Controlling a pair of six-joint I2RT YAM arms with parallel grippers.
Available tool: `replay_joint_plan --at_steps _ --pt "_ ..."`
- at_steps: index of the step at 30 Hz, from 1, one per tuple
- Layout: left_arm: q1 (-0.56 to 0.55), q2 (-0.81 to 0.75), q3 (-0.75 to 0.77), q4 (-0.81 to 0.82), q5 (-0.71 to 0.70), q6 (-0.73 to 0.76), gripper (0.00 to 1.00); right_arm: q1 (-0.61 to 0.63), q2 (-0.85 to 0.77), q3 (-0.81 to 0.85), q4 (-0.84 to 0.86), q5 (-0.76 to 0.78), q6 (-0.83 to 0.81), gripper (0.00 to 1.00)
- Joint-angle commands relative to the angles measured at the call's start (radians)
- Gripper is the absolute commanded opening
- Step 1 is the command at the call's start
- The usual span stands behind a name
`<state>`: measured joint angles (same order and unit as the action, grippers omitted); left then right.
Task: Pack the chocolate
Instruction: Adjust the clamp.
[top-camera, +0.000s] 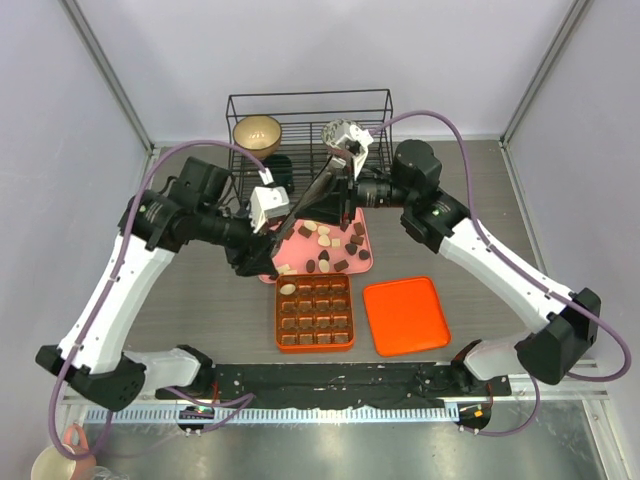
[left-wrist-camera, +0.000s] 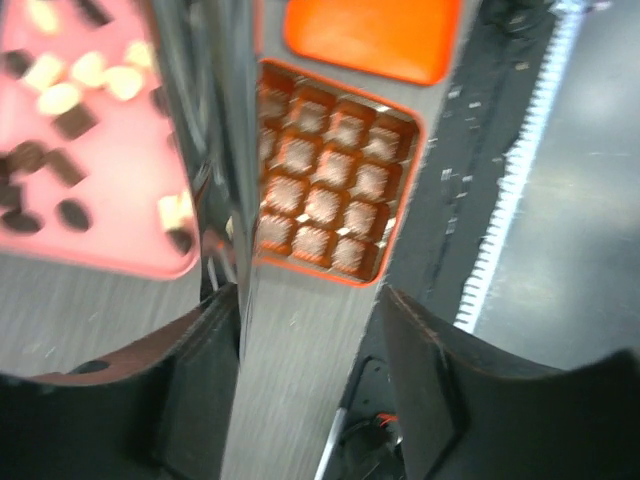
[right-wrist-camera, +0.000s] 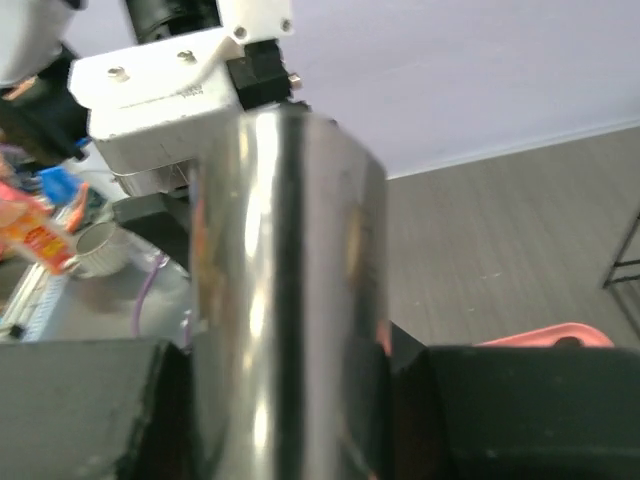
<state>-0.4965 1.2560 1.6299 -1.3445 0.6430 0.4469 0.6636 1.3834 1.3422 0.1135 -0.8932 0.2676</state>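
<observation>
1. Off the worktop's near left corner, a pale cup (top-camera: 50, 465) stands on a steel bench. What it holds cannot be seen.
2. Along the far edge stands a black wire rack (top-camera: 310, 98), with a tan bowl (top-camera: 257, 132) at its left end.
3. A pink tray (left-wrist-camera: 120, 190) lies mid-worktop, just in front of the rack. The chocolate (left-wrist-camera: 58, 98) is scattered loose on it in dark brown, tan and cream pieces.
4. An orange box (top-camera: 278, 320) sits just beside the tray's near edge, divided four by four into brown-lined cells. One pale piece seems to lie in its far left corner cell. In the other cells I cannot tell lining from chocolate.
5. An orange lid (top-camera: 405, 316) lies flat just right of the box, not touching it.
6. The left gripper (left-wrist-camera: 310, 320) hangs over the tray's left side with its jaws well apart and nothing clamped. A shiny metal tool (right-wrist-camera: 290, 300) runs close along one finger.
7. The right gripper (right-wrist-camera: 290, 350) is above the tray's far edge, its fingers pressed to both sides of that tool.
8. A red-orange packet (right-wrist-camera: 35, 240) shows in the right wrist view, its print too blurred to read.
9. The worktop (top-camera: 200, 330) is grey wood-grain, with pale lilac walls and metal corner posts around it.
</observation>
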Motion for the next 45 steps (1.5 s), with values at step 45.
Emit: replay_joint_plan --at_steps 45 --pt "-0.01 -0.29 -0.306 0.378 -0.367 0.018 1.0 0.165 -0.004 -0.132 0.399 0.505 0.295 0.01"
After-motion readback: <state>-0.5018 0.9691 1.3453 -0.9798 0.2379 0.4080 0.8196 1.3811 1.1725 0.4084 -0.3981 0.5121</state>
